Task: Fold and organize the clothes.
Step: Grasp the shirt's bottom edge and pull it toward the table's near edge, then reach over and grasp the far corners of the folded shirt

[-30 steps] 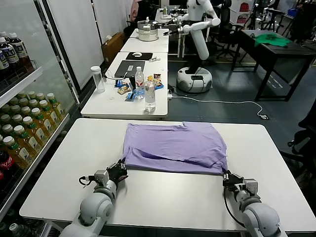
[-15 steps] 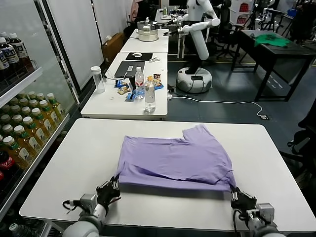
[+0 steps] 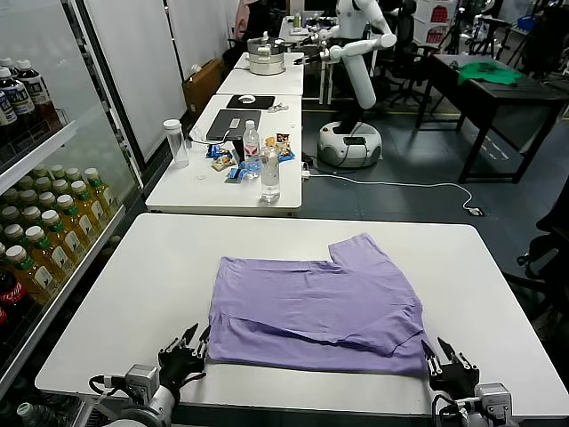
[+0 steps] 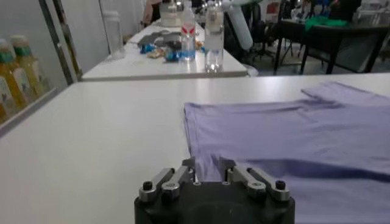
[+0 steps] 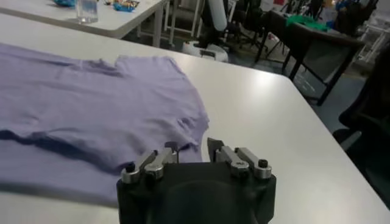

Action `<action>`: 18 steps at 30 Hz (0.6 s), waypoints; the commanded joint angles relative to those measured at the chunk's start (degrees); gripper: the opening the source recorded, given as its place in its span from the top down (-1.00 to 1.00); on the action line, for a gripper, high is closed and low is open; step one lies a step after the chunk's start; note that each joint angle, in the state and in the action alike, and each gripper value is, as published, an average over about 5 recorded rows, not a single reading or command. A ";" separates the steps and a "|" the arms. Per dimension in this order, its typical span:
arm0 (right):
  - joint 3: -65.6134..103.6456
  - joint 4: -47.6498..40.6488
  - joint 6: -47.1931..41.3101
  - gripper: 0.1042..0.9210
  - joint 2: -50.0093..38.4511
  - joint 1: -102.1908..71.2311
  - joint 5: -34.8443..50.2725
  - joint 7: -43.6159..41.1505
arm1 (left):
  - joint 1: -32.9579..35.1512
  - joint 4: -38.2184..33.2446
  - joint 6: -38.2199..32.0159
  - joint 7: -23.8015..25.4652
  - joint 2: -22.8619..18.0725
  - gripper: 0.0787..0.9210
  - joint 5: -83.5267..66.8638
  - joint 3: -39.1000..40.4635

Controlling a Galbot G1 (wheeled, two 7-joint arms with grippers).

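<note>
White work table [image 3: 142,267] carries the garment at centre, with a drinks cooler [image 3: 36,222] along the left wall and a cluttered bench [image 3: 222,169] behind. Proceeding left to right: the left gripper [image 3: 184,357] sits at the near-left corner of the lavender T-shirt [image 3: 316,302], its fingers spread and grasping nothing, the hem just ahead of the tips; the shirt lies folded in a rough rectangle, one sleeve [image 3: 360,249] protruding at the far edge and a raised ridge crossing the near portion; the right gripper [image 3: 449,360] sits at the near-right corner, likewise released and clear of the cloth. Assessed risks: the fabric looks thin and soft, so a fingertip dragged across the hem on withdrawal could pull the fold open; the near edge lies close to the table's front, and a snag there could slide it off; the projecting sleeve, left uncorrected, would likely skew any further fold.
</note>
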 commanded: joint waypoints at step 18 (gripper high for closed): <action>-31.51 -47.52 -2.38 -0.76 -8.00 58.48 17.77 3.67 | -46.53 39.45 2.65 -4.17 -2.52 -0.77 -10.32 18.08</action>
